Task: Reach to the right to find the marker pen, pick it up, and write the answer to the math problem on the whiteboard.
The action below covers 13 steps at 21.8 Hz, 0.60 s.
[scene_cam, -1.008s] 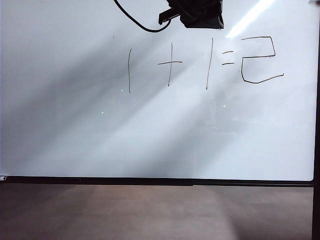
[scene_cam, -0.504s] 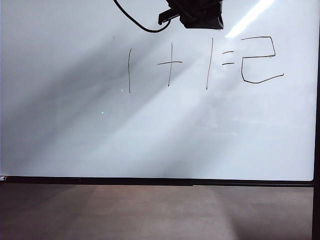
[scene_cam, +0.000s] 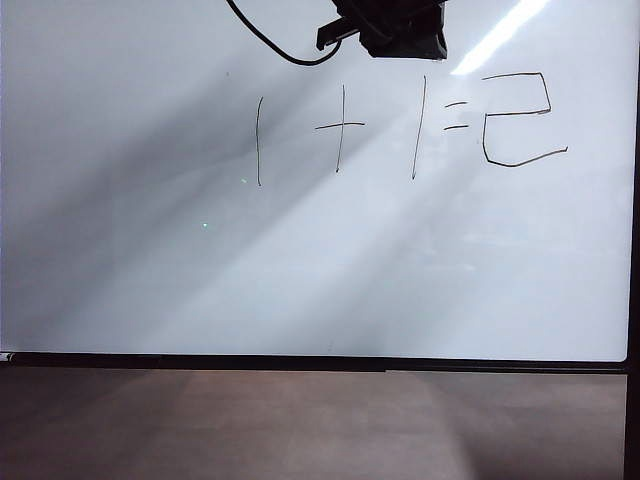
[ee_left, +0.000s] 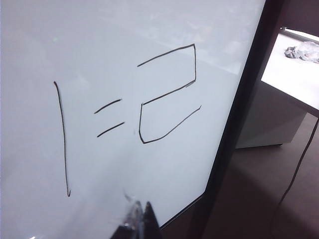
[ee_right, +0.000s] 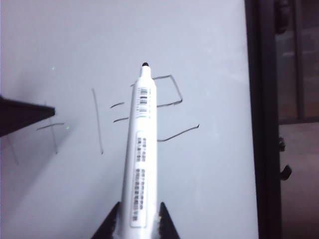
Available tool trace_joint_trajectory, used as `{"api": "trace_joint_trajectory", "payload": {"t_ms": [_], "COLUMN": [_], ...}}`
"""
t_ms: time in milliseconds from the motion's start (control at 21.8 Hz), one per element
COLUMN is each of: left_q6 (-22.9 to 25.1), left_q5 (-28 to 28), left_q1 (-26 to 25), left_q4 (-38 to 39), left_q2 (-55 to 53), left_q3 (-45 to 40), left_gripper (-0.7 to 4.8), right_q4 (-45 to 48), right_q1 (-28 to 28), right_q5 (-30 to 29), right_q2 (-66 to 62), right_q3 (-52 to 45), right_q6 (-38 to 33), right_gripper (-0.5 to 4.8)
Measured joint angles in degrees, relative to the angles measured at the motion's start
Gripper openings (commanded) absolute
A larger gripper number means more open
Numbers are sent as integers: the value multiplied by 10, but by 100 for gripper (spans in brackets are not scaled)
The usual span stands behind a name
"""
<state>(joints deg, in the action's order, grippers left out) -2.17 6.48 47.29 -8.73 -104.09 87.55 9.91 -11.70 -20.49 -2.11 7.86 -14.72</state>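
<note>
The whiteboard (scene_cam: 150,280) reads one plus one equals (scene_cam: 340,130), with an angular 2 (scene_cam: 515,120) just beside the equals sign; nothing on it has changed over the last second, so the writing looks finished. The right hand (ee_right: 138,221) grasps the marker pen (ee_right: 139,149), tip off the whiteboard. The left hand (ee_left: 139,224) sits above the sum; its grip cannot be told.

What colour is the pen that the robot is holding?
The marker pen has a white barrel with printed labels and a small black tip; the right wrist view shows it best.
</note>
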Motion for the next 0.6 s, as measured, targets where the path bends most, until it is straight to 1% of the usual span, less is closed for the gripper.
{"api": "trace_joint_trajectory", "payload": {"t_ms": [183, 596], "left_q6": [0, 0], "left_q5": [0, 0], "left_q1": [0, 0], "left_q4": [0, 1], "left_q2": [0, 0], "left_q3": [0, 0], "left_gripper": [-4, -4], "right_q4": [-37, -49], "right_q1": [0, 0], "right_q5": [-5, -5], "right_q2": [20, 19], "right_q3": [0, 0], "right_q6": [0, -1], "right_gripper": [-5, -5]}}
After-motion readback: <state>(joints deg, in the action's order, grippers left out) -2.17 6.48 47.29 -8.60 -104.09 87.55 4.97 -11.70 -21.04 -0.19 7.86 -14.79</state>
